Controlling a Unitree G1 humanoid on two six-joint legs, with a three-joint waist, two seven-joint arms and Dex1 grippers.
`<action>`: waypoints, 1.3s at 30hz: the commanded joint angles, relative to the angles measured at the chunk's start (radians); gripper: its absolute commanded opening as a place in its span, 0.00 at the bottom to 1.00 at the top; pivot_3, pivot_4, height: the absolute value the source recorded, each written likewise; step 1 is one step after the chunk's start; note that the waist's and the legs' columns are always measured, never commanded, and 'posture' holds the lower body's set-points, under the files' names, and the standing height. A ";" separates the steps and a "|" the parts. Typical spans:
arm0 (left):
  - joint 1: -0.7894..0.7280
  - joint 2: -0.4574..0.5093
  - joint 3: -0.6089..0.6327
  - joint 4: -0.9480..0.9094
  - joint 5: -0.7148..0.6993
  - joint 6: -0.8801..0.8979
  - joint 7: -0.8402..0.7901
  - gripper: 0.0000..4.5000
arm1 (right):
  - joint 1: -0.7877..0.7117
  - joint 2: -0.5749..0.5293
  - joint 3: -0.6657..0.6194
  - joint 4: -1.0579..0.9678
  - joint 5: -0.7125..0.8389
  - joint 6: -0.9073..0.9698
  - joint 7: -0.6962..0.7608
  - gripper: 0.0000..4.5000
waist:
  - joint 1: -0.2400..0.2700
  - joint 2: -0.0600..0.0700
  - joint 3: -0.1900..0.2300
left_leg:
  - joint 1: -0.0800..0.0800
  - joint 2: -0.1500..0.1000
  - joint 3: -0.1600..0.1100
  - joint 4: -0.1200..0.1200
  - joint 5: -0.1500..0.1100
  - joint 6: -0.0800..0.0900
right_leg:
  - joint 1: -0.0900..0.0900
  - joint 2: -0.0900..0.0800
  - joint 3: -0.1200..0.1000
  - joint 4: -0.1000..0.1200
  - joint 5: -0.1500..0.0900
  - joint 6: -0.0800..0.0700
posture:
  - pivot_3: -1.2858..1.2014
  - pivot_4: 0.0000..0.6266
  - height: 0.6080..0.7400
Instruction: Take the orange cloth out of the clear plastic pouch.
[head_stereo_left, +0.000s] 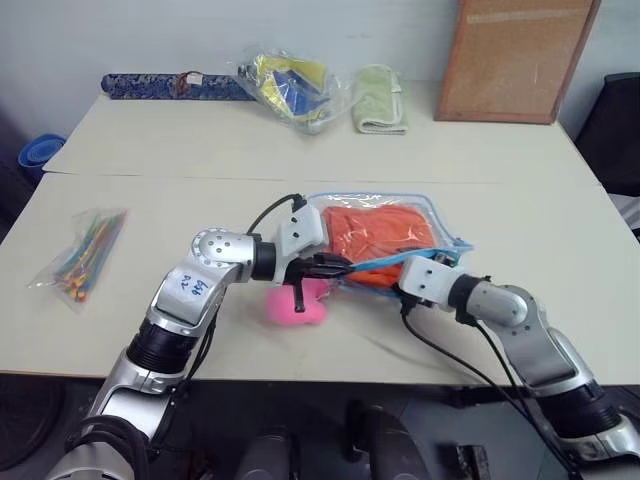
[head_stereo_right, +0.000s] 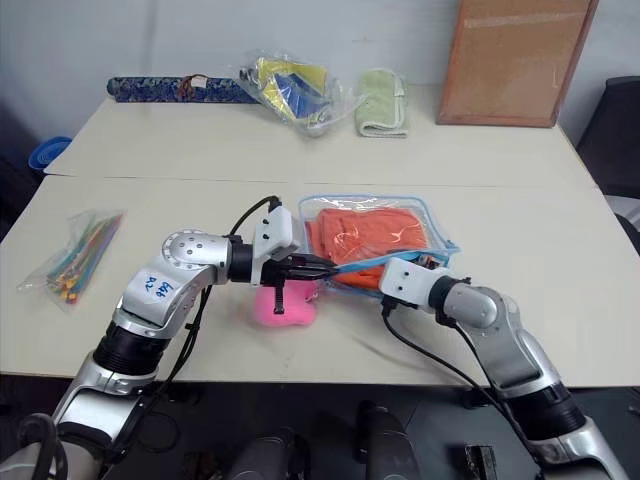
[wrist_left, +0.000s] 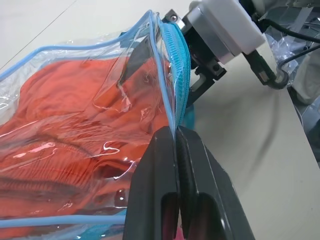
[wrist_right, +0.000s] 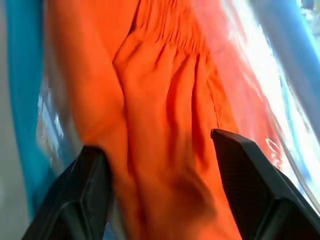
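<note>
One wrinkly orange cloth (head_stereo_left: 378, 232) fills the glossy, flat clear plastic pouch (head_stereo_left: 445, 222).

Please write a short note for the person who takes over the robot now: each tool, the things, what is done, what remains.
Left tool: shut on the pouch, pinching its blue zipper edge.
Right tool: open, its fingers at the pouch mouth on either side of the orange cloth.
Cloth is in the pouch, on the table.
Done: pouch open and held.
Remaining: grip cloth, pull it out.

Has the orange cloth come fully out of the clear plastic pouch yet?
No: the orange cloth lies inside the clear plastic pouch.
</note>
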 joint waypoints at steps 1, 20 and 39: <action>-0.011 0.007 0.010 -0.016 -0.007 -0.024 -0.005 0.00 | -0.031 -0.024 0.027 0.060 -0.053 -0.032 0.014 0.68 | 0.000 0.000 0.000 | 0.000 0.000 0.000 0.000 0.000 0.000 | 0.000 0.000 0.000 0.000 0.000 0.000 | 0.52 0.24 1.00; -0.044 -0.013 0.005 0.094 0.057 -0.041 0.078 0.00 | 0.055 -0.081 0.049 -0.062 -0.159 -0.140 0.035 0.00 | 0.004 0.000 0.000 | 0.001 0.000 -0.001 0.000 0.000 0.000 | 0.002 -0.001 0.000 0.000 0.000 0.000 | 0.52 0.24 1.00; -0.268 -0.003 0.043 0.635 0.260 -0.347 0.243 0.00 | 0.499 -0.357 -0.241 -0.228 -0.027 -0.498 0.117 0.00 | 0.003 -0.001 0.000 | 0.002 -0.001 0.001 -0.002 0.000 0.000 | 0.002 0.000 -0.001 -0.001 0.000 0.001 | 0.52 0.24 1.00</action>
